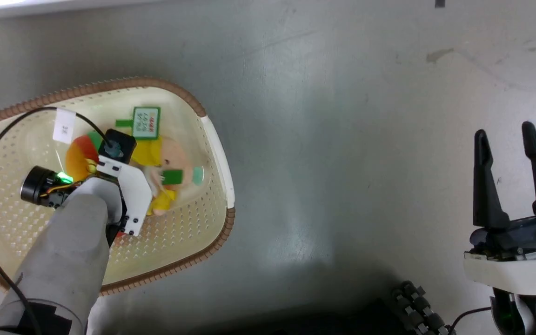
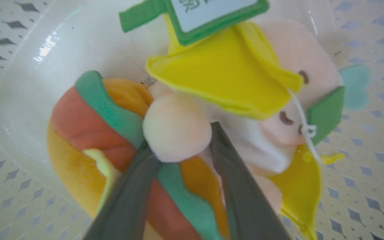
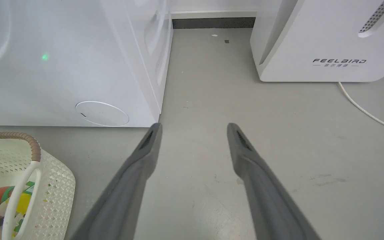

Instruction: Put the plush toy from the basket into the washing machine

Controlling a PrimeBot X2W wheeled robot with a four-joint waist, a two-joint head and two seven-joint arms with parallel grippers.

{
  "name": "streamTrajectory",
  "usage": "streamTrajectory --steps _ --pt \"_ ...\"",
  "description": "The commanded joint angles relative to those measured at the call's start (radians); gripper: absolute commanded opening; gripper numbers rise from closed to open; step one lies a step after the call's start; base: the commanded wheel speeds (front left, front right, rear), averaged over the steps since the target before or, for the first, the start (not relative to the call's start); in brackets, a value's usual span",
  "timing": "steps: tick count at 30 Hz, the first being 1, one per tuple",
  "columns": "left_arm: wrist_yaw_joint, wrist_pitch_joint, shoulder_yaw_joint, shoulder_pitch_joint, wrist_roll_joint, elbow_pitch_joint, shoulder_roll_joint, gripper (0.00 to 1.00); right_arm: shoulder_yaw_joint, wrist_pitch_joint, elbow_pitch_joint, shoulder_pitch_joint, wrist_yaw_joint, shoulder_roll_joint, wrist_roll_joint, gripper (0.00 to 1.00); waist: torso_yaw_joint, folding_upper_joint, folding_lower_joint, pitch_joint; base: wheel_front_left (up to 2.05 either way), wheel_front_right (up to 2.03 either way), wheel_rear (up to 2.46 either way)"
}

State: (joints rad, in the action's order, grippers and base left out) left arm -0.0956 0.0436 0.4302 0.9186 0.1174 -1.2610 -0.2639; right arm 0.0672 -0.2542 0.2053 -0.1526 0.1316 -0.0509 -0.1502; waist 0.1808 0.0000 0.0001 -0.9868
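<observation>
The left wrist view showed what the head view hid beneath the wrist: the left tool (image 2: 180, 136) pinched on a round peach limb of the plush toy (image 2: 78, 123). The toy lay in the basket (image 1: 110, 84), long axis crosswise (burger end to the robot's left, peach head right). The right tool (image 3: 193, 126) hung open over the floor (image 3: 278, 133), with the washing machine (image 3: 62, 66) and FEELBIRD appliance (image 3: 312, 40) ahead.
</observation>
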Motion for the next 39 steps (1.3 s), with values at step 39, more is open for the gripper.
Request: streamTrajectory --steps 39 --pt "0.026 -0.305 -0.119 -0.480 0.177 0.291 0.078 0.00 0.019 -0.008 -0.126 0.114 -0.001 0.001 0.037 1.00 -0.126 0.0000 -0.0001 0.703 0.00 0.00 0.00"
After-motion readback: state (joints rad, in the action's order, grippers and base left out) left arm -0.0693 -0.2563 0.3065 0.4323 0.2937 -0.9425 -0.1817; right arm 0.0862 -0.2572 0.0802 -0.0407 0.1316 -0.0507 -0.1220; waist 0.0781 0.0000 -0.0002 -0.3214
